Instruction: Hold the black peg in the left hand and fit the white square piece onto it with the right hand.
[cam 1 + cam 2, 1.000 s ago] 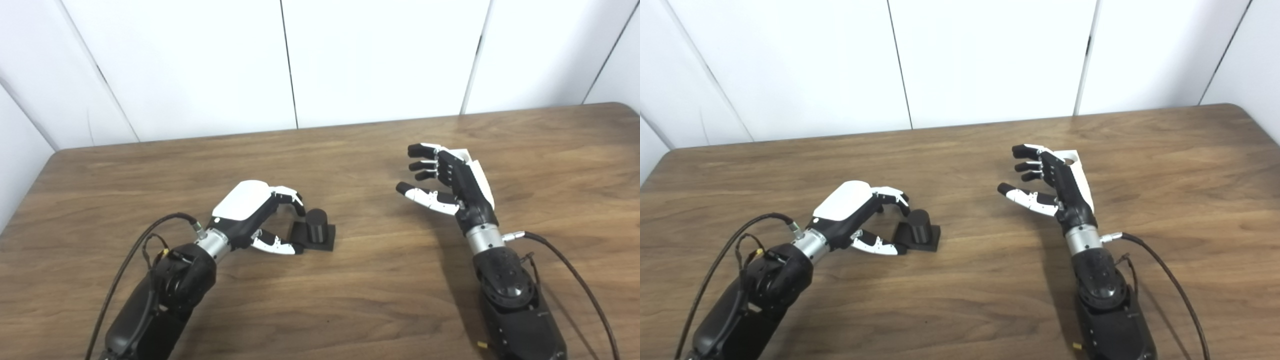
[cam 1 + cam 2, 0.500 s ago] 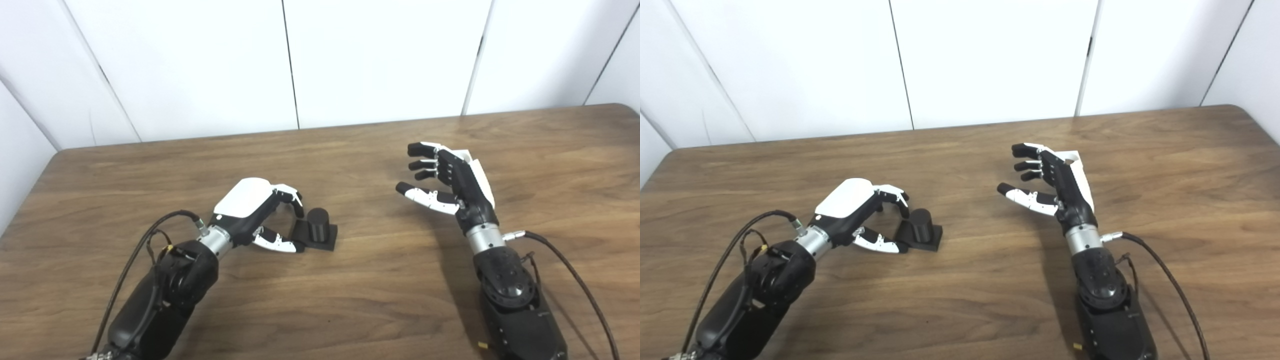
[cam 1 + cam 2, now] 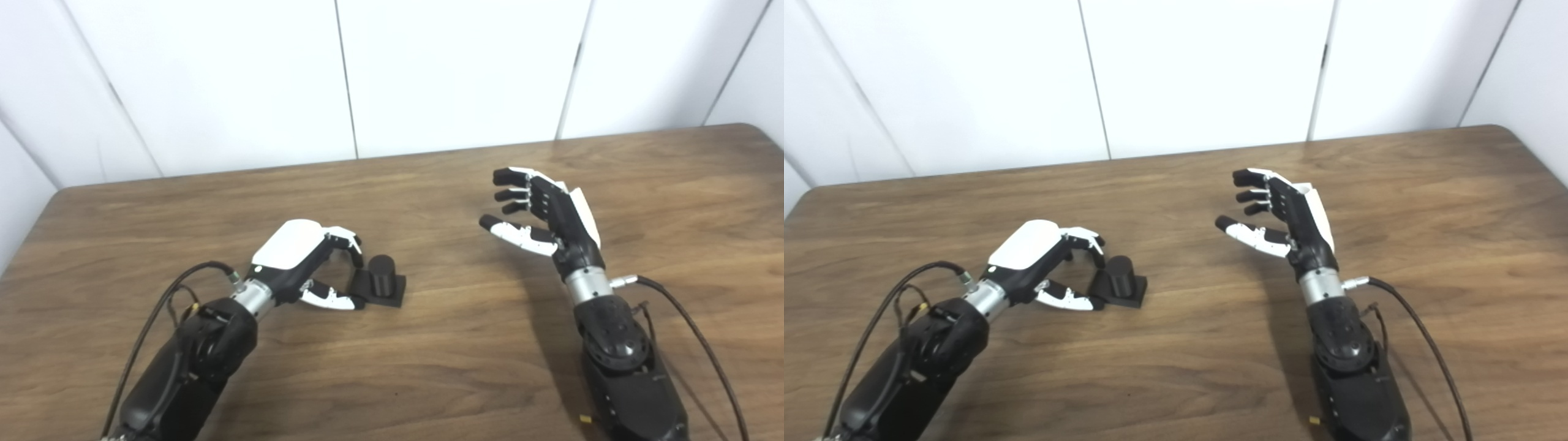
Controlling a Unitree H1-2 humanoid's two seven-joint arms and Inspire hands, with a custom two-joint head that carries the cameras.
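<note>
A short black peg (image 3: pixel 382 273) stands upright on its square black base on the wooden table (image 3: pixel 429 367), left of centre. My left hand (image 3: pixel 293 250) rests just left of it, fingers curled and apart; the thumb tip and a fingertip reach the base's left edge without gripping. My right hand (image 3: pixel 551 219) hovers above the table at centre right, open and holding nothing, palm facing left. A small white corner (image 3: pixel 1308 189) shows behind its fingers; I cannot tell whether it is the white square piece or the hand's shell.
White wall panels (image 3: pixel 453 67) rise right behind the table's far edge. The table's left edge (image 3: pixel 27 239) and its far right corner (image 3: pixel 756 130) are in view. Black cables (image 3: pixel 692 331) trail from both wrists over the tabletop.
The whole picture has shifted a little to the left, so the camera moved. The left hand stays against the peg's base and the right hand stays raised and open.
</note>
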